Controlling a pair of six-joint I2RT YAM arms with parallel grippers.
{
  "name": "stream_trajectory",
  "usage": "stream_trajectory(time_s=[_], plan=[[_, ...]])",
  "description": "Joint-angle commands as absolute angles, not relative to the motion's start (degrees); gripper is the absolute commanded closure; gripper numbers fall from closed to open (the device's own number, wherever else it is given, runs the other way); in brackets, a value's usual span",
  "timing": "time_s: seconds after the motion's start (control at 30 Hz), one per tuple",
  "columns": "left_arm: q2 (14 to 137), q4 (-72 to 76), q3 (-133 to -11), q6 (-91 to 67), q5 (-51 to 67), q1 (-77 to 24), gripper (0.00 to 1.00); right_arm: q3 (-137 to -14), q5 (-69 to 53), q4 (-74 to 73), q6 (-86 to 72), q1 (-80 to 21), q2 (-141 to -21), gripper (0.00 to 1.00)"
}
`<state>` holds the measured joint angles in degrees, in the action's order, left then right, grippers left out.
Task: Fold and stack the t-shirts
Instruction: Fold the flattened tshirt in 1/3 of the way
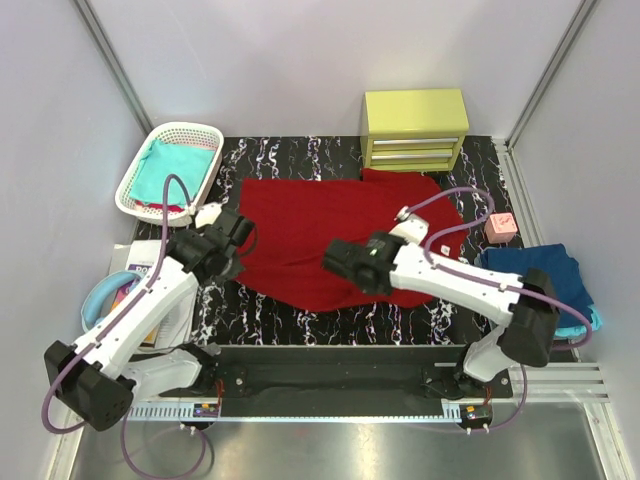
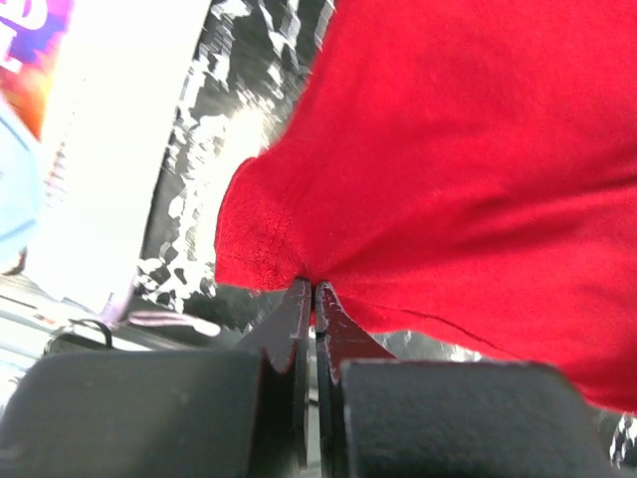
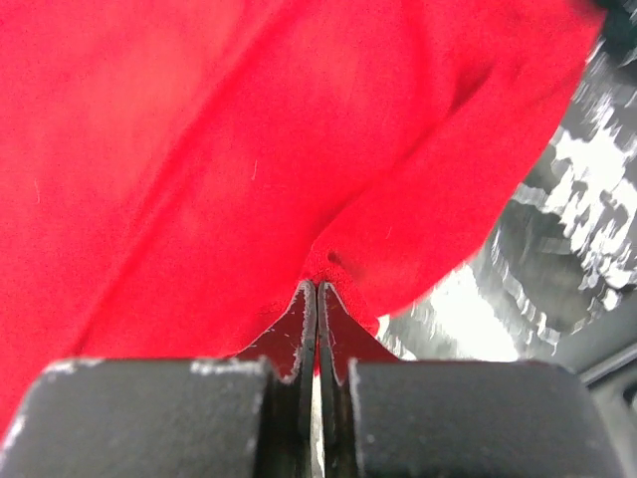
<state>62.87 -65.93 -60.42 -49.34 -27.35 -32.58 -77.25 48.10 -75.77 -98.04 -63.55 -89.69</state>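
- The dark red t-shirt (image 1: 320,235) is spread mostly flat on the black marbled table (image 1: 290,155), about mid-table.
- Its long axis runs left to right across the table, with the right end angled toward the far side; collar and sleeves cannot be made out, so which way it points cannot be told.
- The near edge comes to a blunt point between the two arms.
- The left gripper (image 2: 311,287) is closed tight on the shirt's left edge, and cloth is bunched to a peak at the tips.
- The right gripper (image 3: 316,289) is closed tight on a fold of the shirt near its near-middle part, where cloth is pinched up too.
- The far right corner of the shirt lies just beside the yellow drawer unit (image 1: 415,128).
- A teal t-shirt (image 1: 175,165) sits in the white basket (image 1: 180,128) at far left.
- A navy t-shirt (image 1: 540,275) lies at the right edge, with a light blue t-shirt (image 1: 592,320) under it.
- A pink block (image 1: 500,228) lies between the red and navy shirts.
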Motion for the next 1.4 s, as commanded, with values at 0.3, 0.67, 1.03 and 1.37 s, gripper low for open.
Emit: stream_trajectory(time_s=[0.3,0.67,1.03,1.37], plan=[[69.6,-59.9,-67.2,-39.1,-32.2,-21.4,1.0,-80.3,60.1,-92.9,-80.3,-42.5,-74.4,1.0],[70.2,-59.2,-67.0,-39.7,-30.4,-19.2,1.0,-77.3,62.1,-92.3,-74.5,-37.0,-65.9,1.0],[63.1,-61.3,-63.9,-41.3,-30.6,-19.3,1.0,-74.5,61.9,-93.0,-72.5,-36.8,-59.3,1.0],[64.3,-62.7,-67.0,-41.4,-34.9,-18.9,1.0,-73.8,63.3,-92.4,-70.0,-35.7,-59.0,1.0]])
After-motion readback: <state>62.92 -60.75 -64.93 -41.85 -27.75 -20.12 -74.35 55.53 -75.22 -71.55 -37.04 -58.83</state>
